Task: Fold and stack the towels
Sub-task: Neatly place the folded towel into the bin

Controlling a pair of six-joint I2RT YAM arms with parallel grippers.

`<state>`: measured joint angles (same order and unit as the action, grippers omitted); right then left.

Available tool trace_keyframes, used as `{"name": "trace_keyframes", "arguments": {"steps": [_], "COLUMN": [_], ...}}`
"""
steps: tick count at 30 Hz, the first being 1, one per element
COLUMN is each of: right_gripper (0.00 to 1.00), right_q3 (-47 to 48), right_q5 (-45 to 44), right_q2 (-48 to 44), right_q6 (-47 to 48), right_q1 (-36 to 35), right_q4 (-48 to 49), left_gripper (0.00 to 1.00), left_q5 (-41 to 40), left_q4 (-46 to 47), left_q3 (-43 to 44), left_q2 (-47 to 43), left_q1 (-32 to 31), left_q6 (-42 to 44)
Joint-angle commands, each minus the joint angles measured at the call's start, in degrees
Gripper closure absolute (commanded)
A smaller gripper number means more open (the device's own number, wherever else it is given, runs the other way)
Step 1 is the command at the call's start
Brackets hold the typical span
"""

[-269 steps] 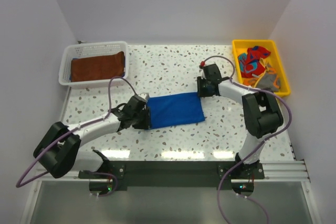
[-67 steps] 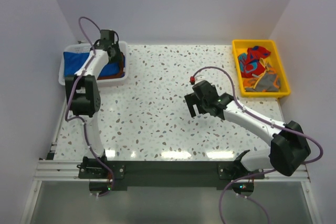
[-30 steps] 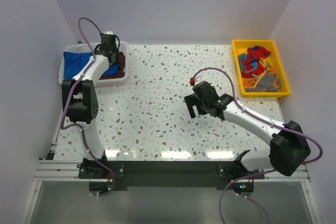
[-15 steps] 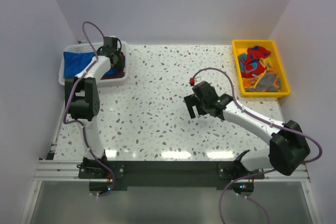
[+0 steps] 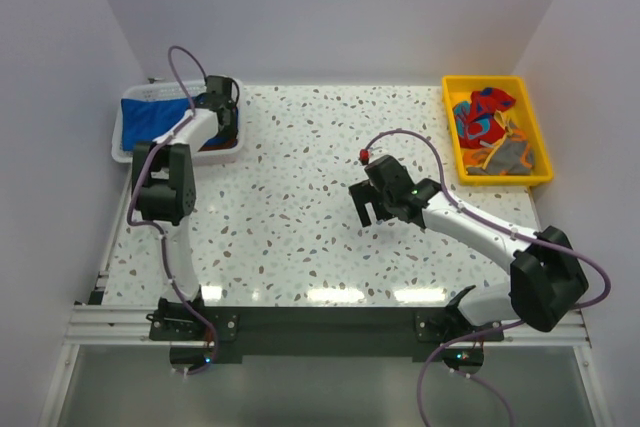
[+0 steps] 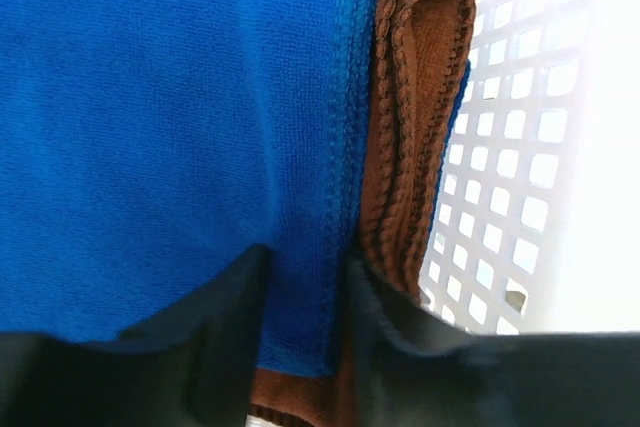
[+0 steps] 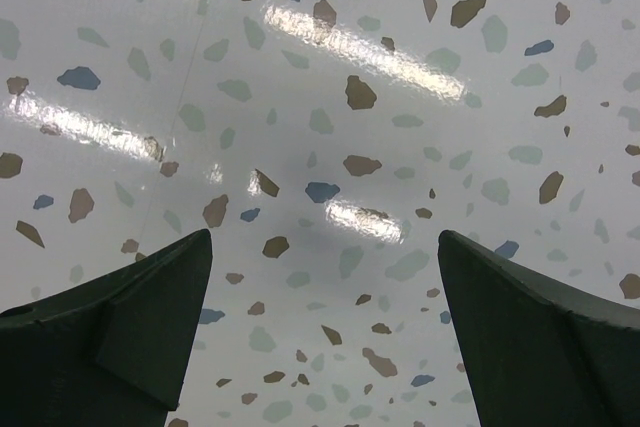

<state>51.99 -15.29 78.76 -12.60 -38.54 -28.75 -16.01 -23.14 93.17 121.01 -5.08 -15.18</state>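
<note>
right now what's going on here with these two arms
The left gripper is down in the white basket, its fingers either side of the edge of a blue towel that lies on a folded brown towel. Whether it is pinching that edge is unclear. The right gripper hangs open over the table. More towels lie crumpled in the yellow tray.

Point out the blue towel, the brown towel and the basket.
blue towel (image 6: pixel 150 127), left wrist view, flat top face.
brown towel (image 6: pixel 415 97), left wrist view, folded edge.
basket (image 6: pixel 510 147), left wrist view, lattice wall.
</note>
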Motion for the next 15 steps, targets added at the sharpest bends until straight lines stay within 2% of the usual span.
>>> {"name": "trace_keyframes", "arguments": {"steps": [1, 4, 7, 15], "right_gripper": [0.02, 0.02, 0.02, 0.02], "right_q3": [-0.48, -0.39, -0.31, -0.39], "right_q5": [0.52, 0.52, 0.61, 0.96], "right_q2": [0.08, -0.01, -0.01, -0.10], "right_q6": [-0.76, -0.85, -0.76, -0.93], "right_q1": [0.31, 0.31, 0.31, 0.31], "right_q4": [1.51, 1.51, 1.42, 1.51], "left_gripper": [0.63, 0.72, 0.76, 0.78], "left_q5": [-2.80, -2.97, -3.15, -2.19], "left_q4": [0.55, 0.29, 0.28, -1.04], "left_q3": [1.76, 1.93, 2.20, 5.01], "left_q2": [1.68, 1.07, -0.60, -2.53], "left_q1": [-1.16, -1.16, -1.16, -1.16], "left_q6": [1.38, 1.47, 1.82, 2.17]}}
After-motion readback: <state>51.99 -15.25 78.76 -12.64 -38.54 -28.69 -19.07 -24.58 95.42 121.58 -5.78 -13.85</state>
